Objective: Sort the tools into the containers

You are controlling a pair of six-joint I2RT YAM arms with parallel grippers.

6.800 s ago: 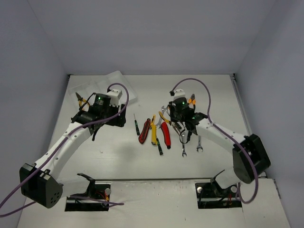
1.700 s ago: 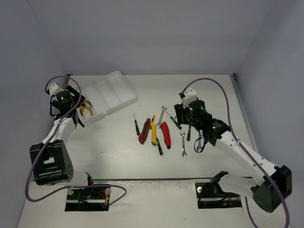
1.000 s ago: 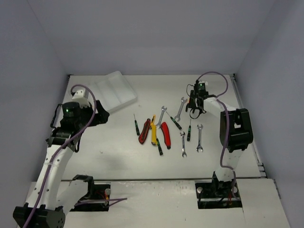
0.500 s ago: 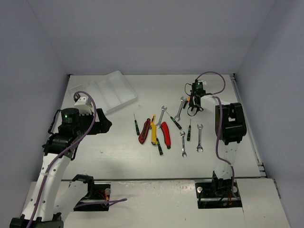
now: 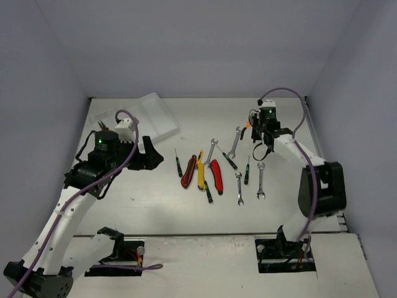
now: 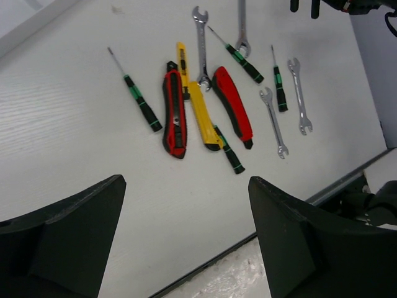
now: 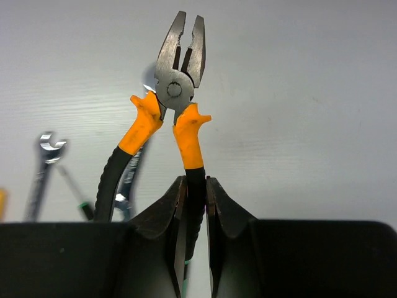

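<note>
While the right end effector [image 7: 195, 186] is clamped tight on one handle of the orange-handled pliers [image 7: 174, 89], the other handle just hangs loose next to it, and the nose points away from the wrist cam. From the top cam this is over the far right part of the worktop [image 5: 155, 198], a bit beyond the loose tools. Honestly can't tell if the pliers are clear of the surface or touching it.

The left end effector [image 6: 186, 230] has its fingers spread wide with nothing between them. It sits between the translucent white tray [image 5: 152, 112] in the far left corner and the tools. No idea what's in the tray, since the arm covers part of it.

Everything else lies in a loose row mid-worktop. A green-black screwdriver [image 6: 138, 99] is off on its own at the left. Next to it a red utility knife [image 6: 173, 112] lies right up against a yellow utility knife [image 6: 197, 108], then comes a second red knife [image 6: 232, 102]. A silver wrench [image 6: 201, 43] ends between the yellow knife and that second red one. More thin screwdrivers and small wrenches lie further right.
</note>
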